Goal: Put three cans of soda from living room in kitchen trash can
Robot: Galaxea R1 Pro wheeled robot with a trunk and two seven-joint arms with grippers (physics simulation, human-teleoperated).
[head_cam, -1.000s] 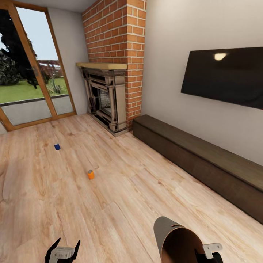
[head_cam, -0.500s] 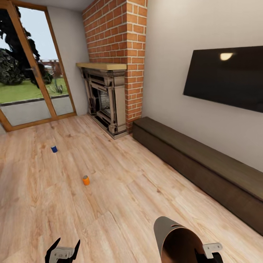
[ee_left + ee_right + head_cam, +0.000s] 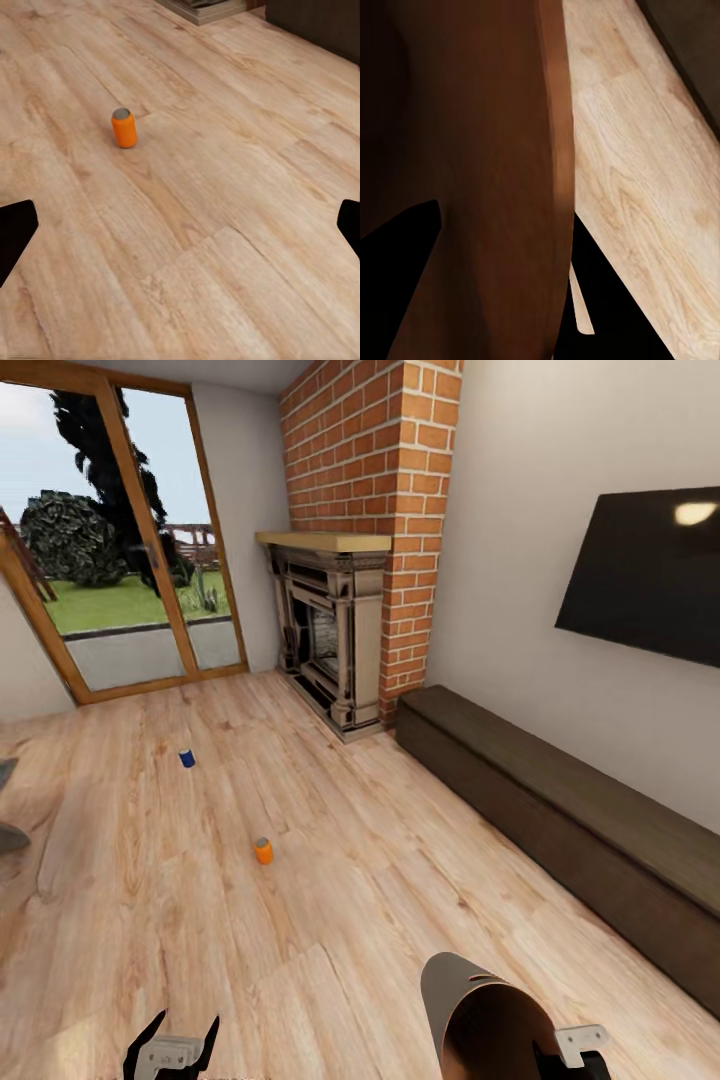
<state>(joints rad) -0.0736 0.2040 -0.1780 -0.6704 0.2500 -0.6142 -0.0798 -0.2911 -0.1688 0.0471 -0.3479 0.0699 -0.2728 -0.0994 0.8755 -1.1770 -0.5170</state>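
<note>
The orange soda can with its silver top [image 3: 263,850] stands upright on the warm wood-plank floor [image 3: 400,900] of the living room, well ahead of the left fingers [image 3: 208,1032]; the left wrist view has it [image 3: 124,127] ahead of and off-centre between the two dark fingertips. A second can, dark blue [image 3: 187,758], stands farther off toward the glass patio door [image 3: 140,600], well apart from the orange one. A third can is not to be made out here

The left gripper [image 3: 172,1048] hangs low with its fingers spread wide and nothing between them. The right gripper [image 3: 570,1055] is at the rim of the pale grey, copper-lined trash can [image 3: 480,1010], which lies tilted with its mouth toward the camera; the right wrist view looks along the brown inner wall [image 3: 472,165] with dark fingers on either side of the rim, so they appear to be pinching it, though the grip itself is partly hidden

By my reading the step in hand is the approach to the first pickup, with the bin carried along. The next move calls for closing on the orange can, lowering the spread left fingers around its sides and keeping it upright

Room is generous: bare floor lies all round both cans. The edges to mind are the long dark wooden bench [image 3: 560,810] under the wall-mounted black television [image 3: 650,575], beyond the right fingers, and the brick fireplace [image 3: 340,640] farther ahead
</note>
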